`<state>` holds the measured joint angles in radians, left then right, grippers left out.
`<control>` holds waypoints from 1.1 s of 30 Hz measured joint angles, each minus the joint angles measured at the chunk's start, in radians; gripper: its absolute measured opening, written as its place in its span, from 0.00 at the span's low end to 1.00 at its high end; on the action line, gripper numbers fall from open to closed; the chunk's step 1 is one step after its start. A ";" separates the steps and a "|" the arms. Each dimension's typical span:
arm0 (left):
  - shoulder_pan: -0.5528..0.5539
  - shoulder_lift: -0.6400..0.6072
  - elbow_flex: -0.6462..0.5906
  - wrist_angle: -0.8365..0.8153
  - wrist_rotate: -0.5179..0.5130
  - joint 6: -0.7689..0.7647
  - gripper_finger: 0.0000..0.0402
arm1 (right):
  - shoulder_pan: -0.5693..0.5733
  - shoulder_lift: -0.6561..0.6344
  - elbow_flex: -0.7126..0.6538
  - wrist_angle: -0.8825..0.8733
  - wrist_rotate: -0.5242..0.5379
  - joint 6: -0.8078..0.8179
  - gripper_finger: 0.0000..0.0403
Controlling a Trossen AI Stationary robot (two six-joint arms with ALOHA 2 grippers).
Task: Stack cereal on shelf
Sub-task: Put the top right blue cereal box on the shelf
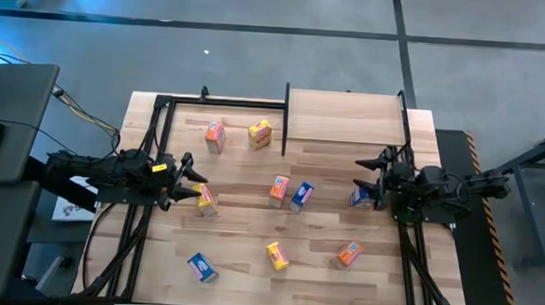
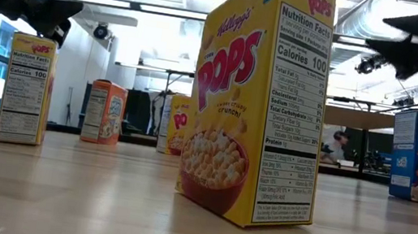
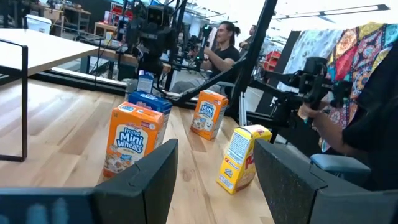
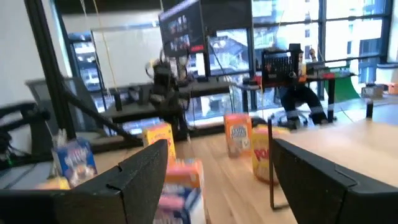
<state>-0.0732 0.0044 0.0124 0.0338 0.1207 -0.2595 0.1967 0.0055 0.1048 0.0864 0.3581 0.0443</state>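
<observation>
nine cereal boxes [image 1: 279, 191] scattered; shelf [image 1: 344, 117] bare.

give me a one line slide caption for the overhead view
Both hands open above scattered cereal boxes; the shelf sits bare.

Left arm [image 1: 112, 174]: dark, near-black housing, boxy segmented links, entering from the left edge of the high view. Small yellow marking on top of the wrist section, just behind the left gripper [image 1: 193, 179]. Fingers [image 3: 149, 180] matte black, broad flat wedge-shaped plates with angled edges.

Right arm [image 1: 448, 190]: same dark finish, entering from the right edge of the high view. Right gripper [image 1: 372, 179] black, two-pronged. Fingers [image 4: 140, 171] black, flat, angular.
</observation>
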 joint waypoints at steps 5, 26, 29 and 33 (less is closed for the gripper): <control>0.000 0.000 0.000 -0.001 0.000 0.000 0.50 | 0.000 0.007 0.131 -0.100 -0.026 -0.018 0.69; 0.000 0.000 0.000 -0.001 0.000 -0.098 0.50 | 0.000 0.517 0.804 -0.873 0.008 0.141 0.69; 0.000 0.000 0.000 -0.001 0.000 -0.117 0.50 | 0.000 0.608 0.889 -1.014 0.003 0.214 0.69; 0.001 0.000 0.000 0.000 0.000 -0.122 0.50 | 0.000 0.724 0.981 -1.165 -0.048 0.265 0.69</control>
<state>-0.0723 0.0044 0.0124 0.0338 0.1207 -0.3817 0.1967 0.7291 1.0858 -1.0787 0.3098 0.3088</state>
